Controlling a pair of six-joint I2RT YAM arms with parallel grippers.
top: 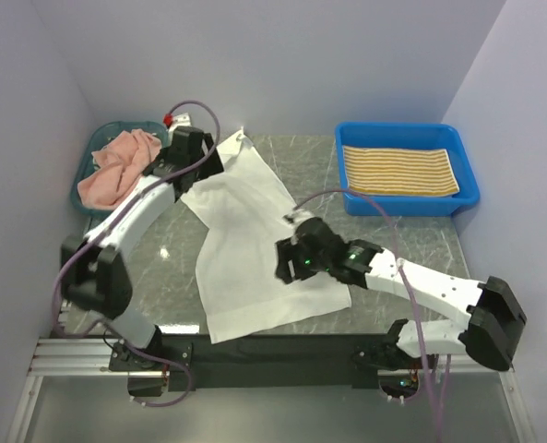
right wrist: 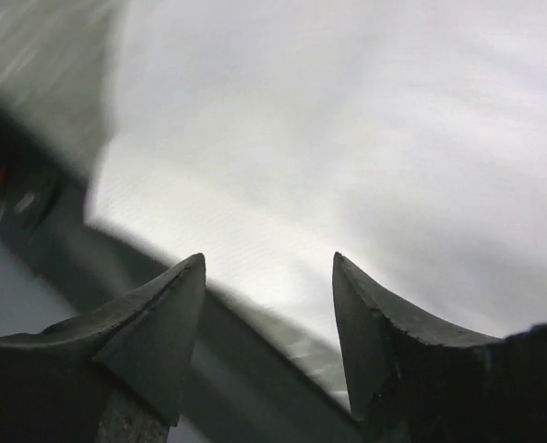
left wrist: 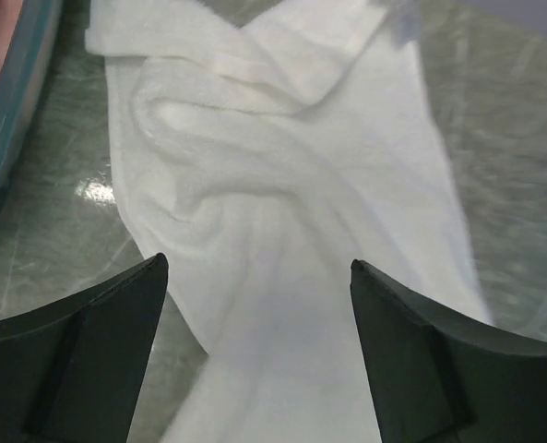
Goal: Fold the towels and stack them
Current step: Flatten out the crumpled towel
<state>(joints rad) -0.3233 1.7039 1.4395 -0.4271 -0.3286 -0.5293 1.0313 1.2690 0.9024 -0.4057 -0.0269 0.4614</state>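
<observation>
The plain white towel (top: 255,240) lies spread and rumpled across the middle of the table, its far corner twisted. My left gripper (top: 192,155) hovers over that far corner, open, with the white towel (left wrist: 282,212) below and nothing between its fingers. My right gripper (top: 287,263) hangs over the towel's near right part, open and empty; under it the white towel (right wrist: 347,138) shows blurred. A salmon pink towel (top: 116,166) is bunched in the teal basket (top: 84,189). A folded yellow-and-white striped towel (top: 398,171) lies in the blue tray (top: 467,185). No dark-and-white striped towel shows.
The teal basket stands at the far left and the blue tray at the far right. Purple cables loop over both arms. A dark strip runs along the table's near edge (top: 282,346). Walls close in on the left, back and right.
</observation>
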